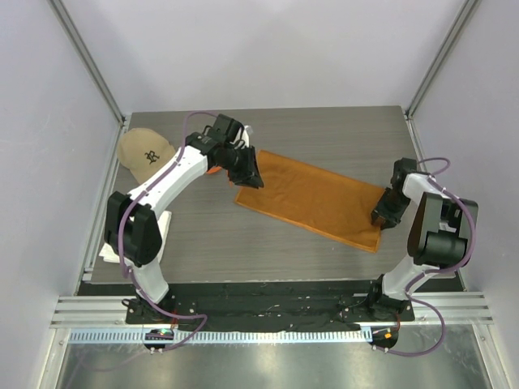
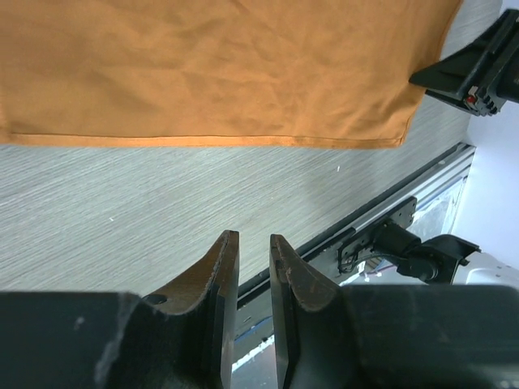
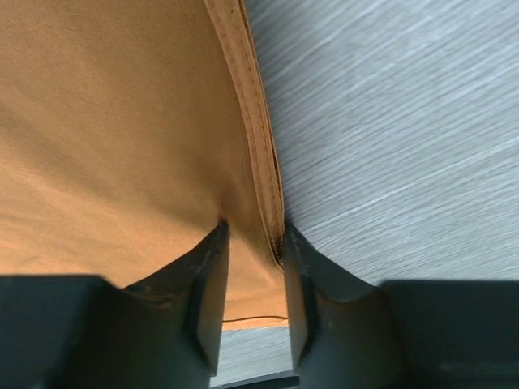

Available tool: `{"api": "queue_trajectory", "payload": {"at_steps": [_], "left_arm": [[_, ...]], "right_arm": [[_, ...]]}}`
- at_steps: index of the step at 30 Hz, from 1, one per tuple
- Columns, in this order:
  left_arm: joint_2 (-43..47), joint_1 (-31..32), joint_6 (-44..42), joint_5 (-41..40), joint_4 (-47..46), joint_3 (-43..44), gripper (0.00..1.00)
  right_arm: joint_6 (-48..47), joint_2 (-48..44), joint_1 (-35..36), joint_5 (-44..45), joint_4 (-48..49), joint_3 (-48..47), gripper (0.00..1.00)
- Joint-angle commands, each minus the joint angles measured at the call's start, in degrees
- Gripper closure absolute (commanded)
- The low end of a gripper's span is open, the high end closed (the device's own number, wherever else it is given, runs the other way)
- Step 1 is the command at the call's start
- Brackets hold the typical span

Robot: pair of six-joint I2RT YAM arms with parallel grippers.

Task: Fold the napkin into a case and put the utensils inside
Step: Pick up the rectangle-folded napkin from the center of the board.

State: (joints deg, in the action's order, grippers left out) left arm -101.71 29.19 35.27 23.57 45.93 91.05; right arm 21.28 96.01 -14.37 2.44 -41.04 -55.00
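Note:
The rust-orange napkin lies flat on the table as a long folded rectangle, slanting from far left to near right. My left gripper hovers by the middle of its left end; in the left wrist view the jaws stand a narrow gap apart with nothing between them, and the napkin lies ahead. My right gripper is down on the napkin's right end. In the right wrist view its open jaws straddle the stitched hem of the napkin. A bright-orange bit of the utensils shows beside the left arm, mostly hidden.
A tan cap sits at the table's far-left corner. A white towel peeks out at the left edge under the left arm. The right arm's gripper shows at the napkin's far corner in the left wrist view. Metal rails run along the near edge.

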Motion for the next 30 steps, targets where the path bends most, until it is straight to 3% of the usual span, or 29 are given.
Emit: {"api": "queue_trajectory", "payload": {"at_steps": [1,2,8,16,26,30], "left_arm": [[2.7,-1.9,-1.4,0.3,0.8,1.1,0.75],[2.7,-2.1,-1.6,0.2,0.8,0.8,0.75],[3.1,-3.4,-1.7,0.8,1.0,0.1,0.75],[2.6,-3.3,0.0,1.1,-1.7,-3.1,0.75],[-2.6,-3.2,5.3,3.2,-8.6,-3.6,0.76],[-4.6,-3.1,5.8,3.1,-9.5,-2.8,0.76]], "right_arm": [[0.0,6.0,-3.0,0.9,5.7,4.5,0.67],[-0.2,6.5,-3.6,0.3,5.8,4.4,0.76],[-0.8,5.7,-5.2,-0.7,6.4,4.0,0.99],[-1.8,-6.0,-5.8,14.8,-7.7,-4.7,0.99],[-5.3,-9.7,-5.4,22.0,-16.0,-13.6,0.99],[-4.5,-9.4,0.3,21.2,-18.8,-17.8,0.99]]}}
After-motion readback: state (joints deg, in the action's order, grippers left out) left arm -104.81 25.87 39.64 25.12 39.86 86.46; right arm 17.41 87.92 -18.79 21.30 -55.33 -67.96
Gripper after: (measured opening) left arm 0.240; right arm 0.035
